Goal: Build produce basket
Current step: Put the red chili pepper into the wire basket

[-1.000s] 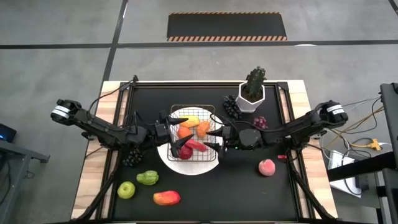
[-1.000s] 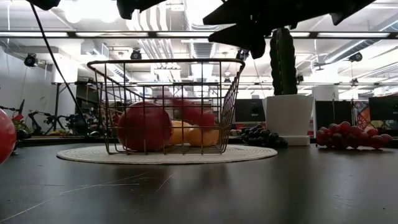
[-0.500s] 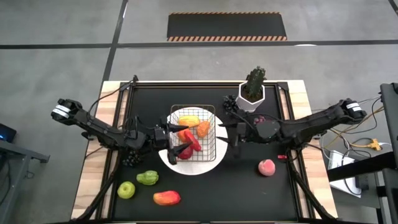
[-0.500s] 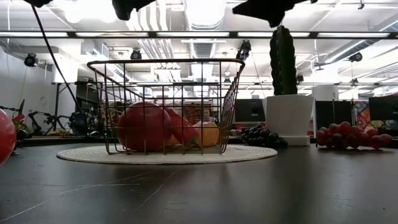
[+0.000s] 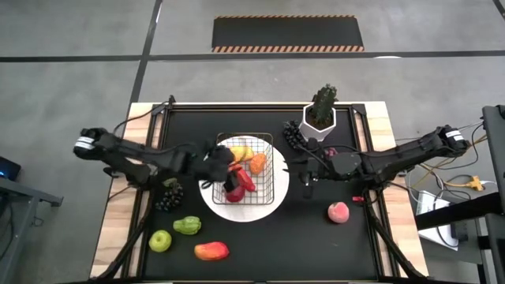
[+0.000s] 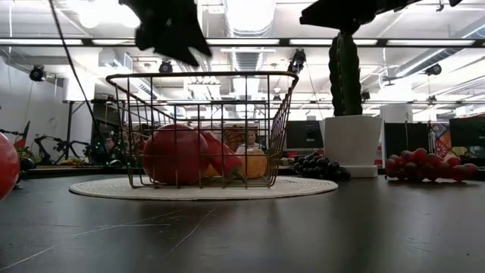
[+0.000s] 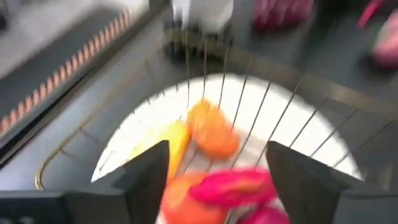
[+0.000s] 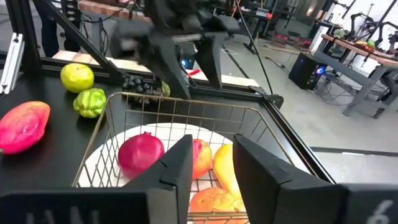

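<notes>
The wire basket stands on a round white plate at the table's middle. In it lie a red round fruit, an orange, a yellow fruit and a red chili that leans on the red fruit. My left gripper hangs open above the basket's left rim, slanting down toward the produce, with nothing between its fingers. My right gripper hovers just right of the basket, nearly level, its fingers a narrow gap apart and empty.
Near the front left lie a green apple, a green pepper and a red-yellow mango. Dark grapes lie left of the plate. A peach lies front right. A potted plant, more dark grapes and red grapes are far right.
The red chili has dropped into the basket and come to rest against the red fruit. My left gripper has tipped down from nearly level to slanting over the basket's left rim. My right gripper has drawn back from over the basket toward the table's right edge.
</notes>
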### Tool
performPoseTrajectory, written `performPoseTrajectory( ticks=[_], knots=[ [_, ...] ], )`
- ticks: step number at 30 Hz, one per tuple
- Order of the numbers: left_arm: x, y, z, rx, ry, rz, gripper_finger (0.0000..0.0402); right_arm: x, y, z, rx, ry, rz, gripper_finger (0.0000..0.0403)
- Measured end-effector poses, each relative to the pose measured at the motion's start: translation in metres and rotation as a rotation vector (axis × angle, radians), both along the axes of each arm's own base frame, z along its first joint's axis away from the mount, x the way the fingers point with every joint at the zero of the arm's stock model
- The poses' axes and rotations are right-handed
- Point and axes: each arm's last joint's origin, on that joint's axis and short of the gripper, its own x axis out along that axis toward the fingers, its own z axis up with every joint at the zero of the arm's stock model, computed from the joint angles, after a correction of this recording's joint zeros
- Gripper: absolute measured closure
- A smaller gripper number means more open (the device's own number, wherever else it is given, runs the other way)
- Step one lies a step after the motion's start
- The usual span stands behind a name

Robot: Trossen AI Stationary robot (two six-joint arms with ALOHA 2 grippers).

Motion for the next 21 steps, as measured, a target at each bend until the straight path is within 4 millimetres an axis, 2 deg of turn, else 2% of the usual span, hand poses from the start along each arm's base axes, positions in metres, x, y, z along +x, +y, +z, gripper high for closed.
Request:
performPoseTrajectory(
  ticks=[3, 7, 13, 16, 21],
  knots=[
    [0.008, 0.015, -0.005, -0.053, 0.229, -0.056, 0.0205, 0.002, 0.000, -0.002, -0.002, 0.009, 0.000, 0.0320],
    [0.019, 0.030, -0.017, -0.062, 0.410, -0.117, 0.0281, 0.002, 0.000, -0.005, 0.002, 0.019, -0.002, 0.0335],
    [0.027, 0.042, -0.029, -0.074, 0.465, -0.132, 0.0376, -0.001, 0.000, -0.011, 0.005, 0.034, -0.003, 0.0344],
    [0.028, 0.043, -0.036, -0.080, 0.488, -0.132, 0.0397, -0.002, 0.000, -0.013, 0.004, 0.039, -0.003, 0.0343],
    [0.035, 0.043, -0.042, -0.094, 0.468, -0.142, 0.0394, -0.002, 0.000, -0.013, 0.003, 0.040, -0.003, 0.0343]
  ],
)
